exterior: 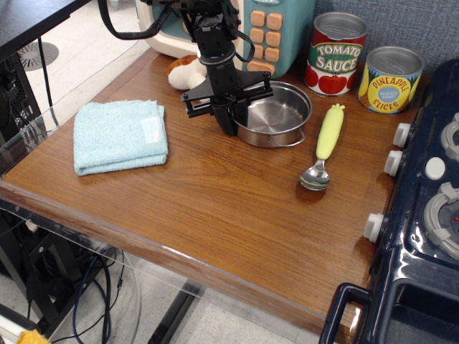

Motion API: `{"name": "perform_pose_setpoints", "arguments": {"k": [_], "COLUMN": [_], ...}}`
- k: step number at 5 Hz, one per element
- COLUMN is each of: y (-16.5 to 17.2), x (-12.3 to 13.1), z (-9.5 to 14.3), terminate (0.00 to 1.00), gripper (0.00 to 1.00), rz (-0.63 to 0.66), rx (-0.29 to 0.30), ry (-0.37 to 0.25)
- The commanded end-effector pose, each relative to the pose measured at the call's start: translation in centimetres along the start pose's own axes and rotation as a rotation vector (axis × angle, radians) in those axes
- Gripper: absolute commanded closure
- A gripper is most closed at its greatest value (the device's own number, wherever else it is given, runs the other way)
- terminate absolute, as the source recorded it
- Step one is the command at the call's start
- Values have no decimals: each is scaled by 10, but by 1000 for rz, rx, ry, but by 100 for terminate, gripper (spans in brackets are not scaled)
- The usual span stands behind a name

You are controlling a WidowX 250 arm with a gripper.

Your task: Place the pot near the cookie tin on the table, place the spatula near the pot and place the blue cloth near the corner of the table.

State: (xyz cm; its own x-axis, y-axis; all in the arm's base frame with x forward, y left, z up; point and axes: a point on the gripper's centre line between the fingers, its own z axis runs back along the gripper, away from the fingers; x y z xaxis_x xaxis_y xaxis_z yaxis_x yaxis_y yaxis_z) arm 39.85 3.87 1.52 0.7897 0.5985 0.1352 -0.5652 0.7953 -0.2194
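Gripper (231, 123) pinches the left rim of the pot (275, 115) — fingers closed on it. The spatula (325, 144) lies just right of the pot; the blue cloth (119, 135) well left of it.

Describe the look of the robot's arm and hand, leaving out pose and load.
The arm is black throughout, blocky and jointed, with black cables looping off its upper part. The hand is black too: a flat crossbar above narrow tapering fingers. No markings are legible.
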Motion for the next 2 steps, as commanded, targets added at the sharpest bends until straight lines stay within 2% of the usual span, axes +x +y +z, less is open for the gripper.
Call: {"name": "perform_pose_setpoints", "arguments": {"k": [1,2], "y": [9,6], "x": [3,4], "z": [37,52], "terminate": [0,0], "gripper": [0,0], "rz": [31,16], "rx": [-15,-31], "ry": [-71,-94]}}
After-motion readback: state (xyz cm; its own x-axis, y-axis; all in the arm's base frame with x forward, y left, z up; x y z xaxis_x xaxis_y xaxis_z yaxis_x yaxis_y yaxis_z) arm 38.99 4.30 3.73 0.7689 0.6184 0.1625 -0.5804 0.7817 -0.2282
